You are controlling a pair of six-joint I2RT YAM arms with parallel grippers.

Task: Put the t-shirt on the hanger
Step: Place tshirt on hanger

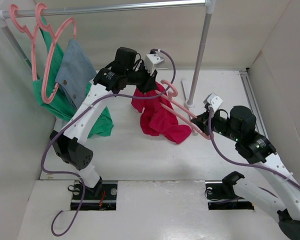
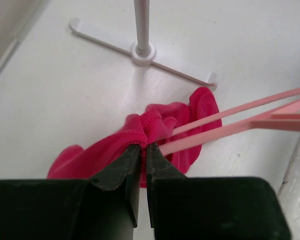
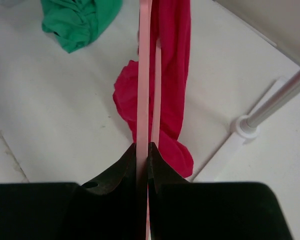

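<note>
The crimson-pink t-shirt (image 1: 159, 119) hangs bunched above the table, its lower end on the surface. My left gripper (image 1: 149, 82) is shut on the shirt's top hem, and the left wrist view shows the fingertips (image 2: 143, 146) pinching a fold of cloth (image 2: 155, 125). The salmon-pink hanger (image 1: 182, 111) runs from its hook near the left gripper down to my right gripper (image 1: 202, 123), which is shut on one arm. In the right wrist view the hanger bars (image 3: 144, 75) pass through the closed jaws (image 3: 143, 146), with the shirt (image 3: 172, 60) draped along them. The hanger's arms (image 2: 250, 120) enter the shirt's folds.
A clothes rack pole (image 1: 200, 55) stands right behind the shirt, and its cross base (image 2: 142, 52) lies on the table. Two pink hangers at the far left carry a grey-blue denim garment (image 1: 75, 67) and a green one (image 1: 97, 125). Walls close in on both sides.
</note>
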